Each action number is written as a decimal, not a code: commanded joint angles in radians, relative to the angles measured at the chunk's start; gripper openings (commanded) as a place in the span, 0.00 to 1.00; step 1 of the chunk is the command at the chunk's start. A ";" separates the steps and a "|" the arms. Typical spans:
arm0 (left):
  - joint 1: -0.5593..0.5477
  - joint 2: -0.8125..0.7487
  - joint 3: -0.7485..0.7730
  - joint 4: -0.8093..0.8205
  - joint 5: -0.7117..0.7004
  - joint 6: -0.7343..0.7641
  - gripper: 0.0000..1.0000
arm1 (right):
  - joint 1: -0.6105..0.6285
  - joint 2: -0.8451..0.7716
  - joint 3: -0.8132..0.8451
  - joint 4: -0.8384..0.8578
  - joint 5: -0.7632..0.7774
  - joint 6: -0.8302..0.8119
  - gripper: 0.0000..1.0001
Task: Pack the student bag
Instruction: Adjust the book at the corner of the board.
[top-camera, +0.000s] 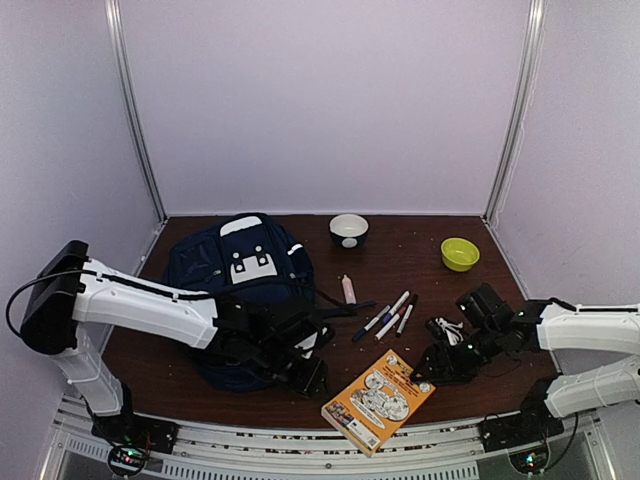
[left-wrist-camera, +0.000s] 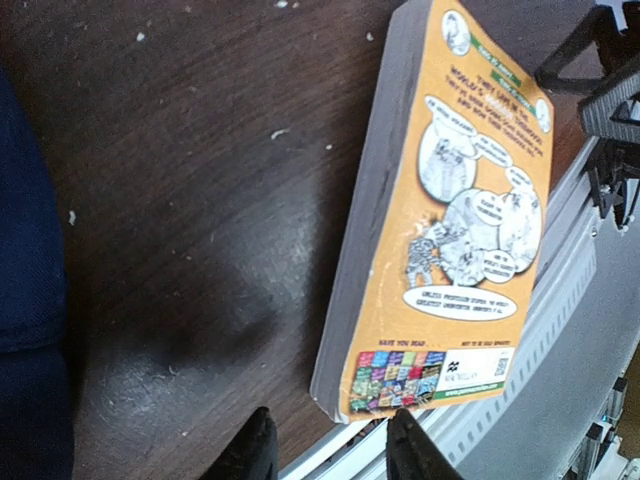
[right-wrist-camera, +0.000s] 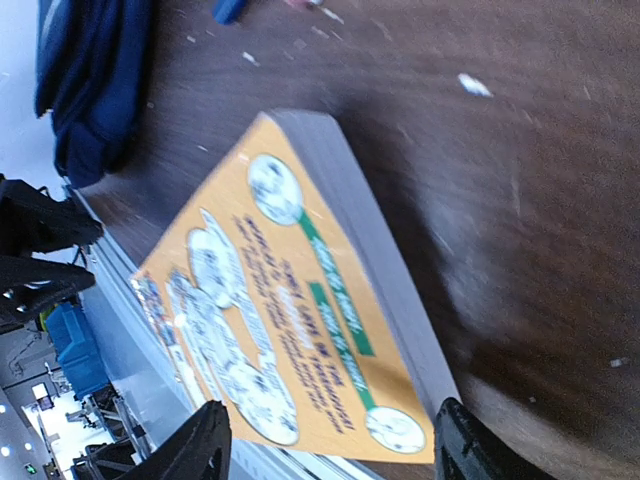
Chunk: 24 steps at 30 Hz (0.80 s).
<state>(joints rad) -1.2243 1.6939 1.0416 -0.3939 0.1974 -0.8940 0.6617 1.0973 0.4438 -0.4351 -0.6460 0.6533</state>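
Left hand (top-camera: 312, 380) and right hand (top-camera: 422, 375), both open, flank the orange book (top-camera: 378, 400) at 9 and 2 o'clock; pens (top-camera: 390, 318) at 12, student bag (top-camera: 240, 270) at 10.

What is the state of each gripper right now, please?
Left gripper: open, holding nothing.
Right gripper: open, holding nothing.

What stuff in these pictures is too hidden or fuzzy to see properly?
- Top view: the left arm covers the near part of the student bag, so whether it is open is hidden.
- Left wrist view: the left edge cuts the bag off; only a blue strip shows.
- Both wrist views: small print on the orange book is too blurred to read.
- Top view: the pens' markings are too small.
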 joint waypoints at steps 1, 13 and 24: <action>0.030 -0.030 0.044 -0.018 -0.042 0.073 0.39 | -0.003 0.024 0.101 0.181 -0.037 -0.028 0.70; 0.097 0.105 0.229 -0.049 0.039 0.194 0.36 | -0.054 0.089 0.249 -0.027 -0.100 -0.151 0.66; 0.116 0.242 0.433 -0.074 0.028 0.288 0.40 | 0.050 -0.079 0.032 -0.146 -0.093 -0.209 0.02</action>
<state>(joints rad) -1.1221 1.8759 1.3884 -0.4725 0.2283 -0.6586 0.6594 1.0092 0.5064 -0.5213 -0.7540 0.4156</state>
